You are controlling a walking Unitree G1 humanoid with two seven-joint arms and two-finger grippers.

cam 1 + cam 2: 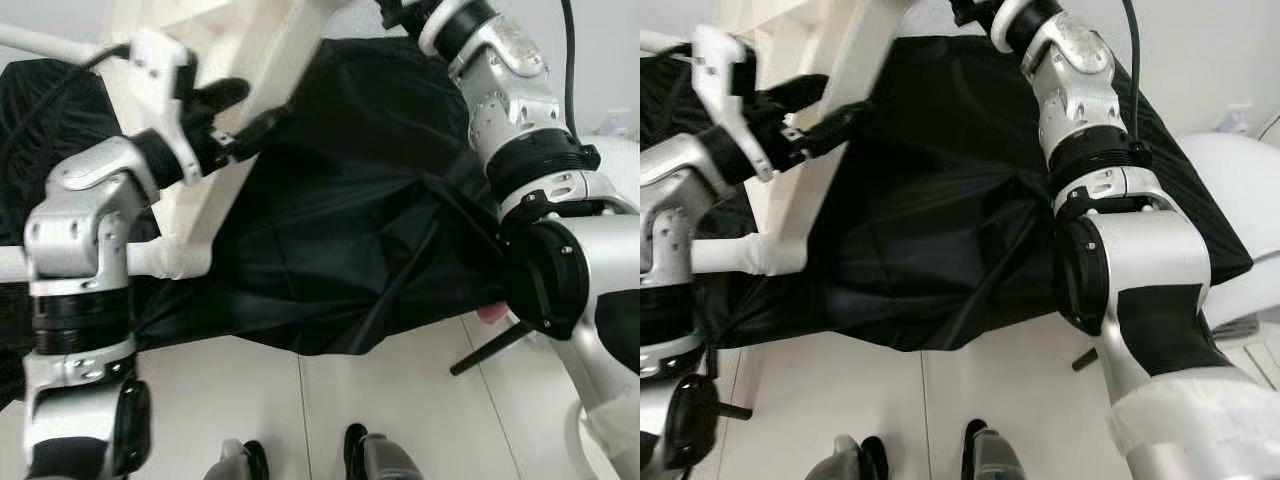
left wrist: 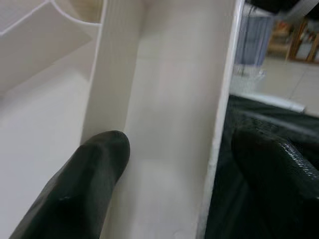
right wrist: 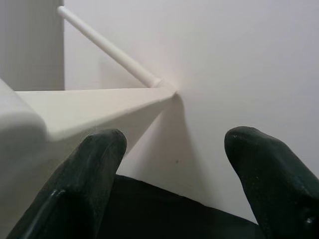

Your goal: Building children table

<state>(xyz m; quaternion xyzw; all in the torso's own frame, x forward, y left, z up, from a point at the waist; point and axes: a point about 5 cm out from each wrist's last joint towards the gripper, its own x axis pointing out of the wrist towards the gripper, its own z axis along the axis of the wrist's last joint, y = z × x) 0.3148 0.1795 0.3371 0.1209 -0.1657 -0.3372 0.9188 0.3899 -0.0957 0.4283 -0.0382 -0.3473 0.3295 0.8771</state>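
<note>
A white children's table frame (image 1: 215,195) lies tilted over a surface draped in black cloth (image 1: 350,200). A round white leg (image 1: 150,262) sticks out at its lower end. My left gripper (image 1: 245,108) is open and straddles the frame's edge, one finger over the white panel and the other on the cloth side. In the left wrist view the panel (image 2: 169,99) fills the gap between the fingertips (image 2: 102,169). My right arm (image 1: 510,90) reaches up past the top of the eye views. Its gripper (image 3: 174,149) is open beside a white panel corner (image 3: 89,107) and a thin white rod (image 3: 109,47).
Pale floor tiles (image 1: 380,410) lie in front, with my feet (image 1: 300,460) at the bottom edge. A thin black rod (image 1: 490,350) angles down to the floor at the cloth's right corner. A white rounded object (image 1: 1230,180) stands at the far right.
</note>
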